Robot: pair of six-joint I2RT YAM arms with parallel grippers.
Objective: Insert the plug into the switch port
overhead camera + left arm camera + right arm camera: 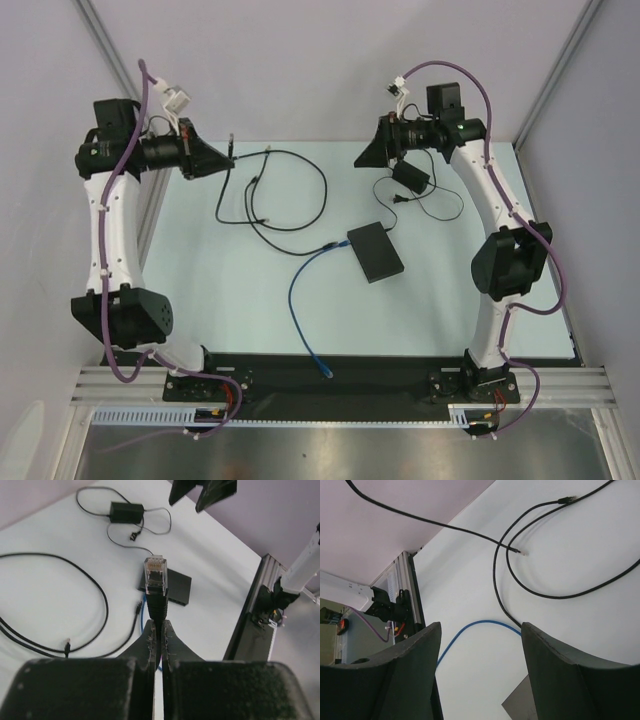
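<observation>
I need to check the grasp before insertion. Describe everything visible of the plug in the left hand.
The plug is a clear plastic network-type connector. Thin contact strips show through at its tip, and a black moulded boot sits behind it. In the left wrist view it points straight up and out of the left hand, which is shut on the boot. It is held off the table and touches nothing else. The switch lies beyond it, apart.

I log a matte black switch (375,252), a blue cable (292,292), a clear plug (155,570) with a black boot, black cords (106,605), purple arm wiring (148,95) and a plain pale table (220,300).
</observation>
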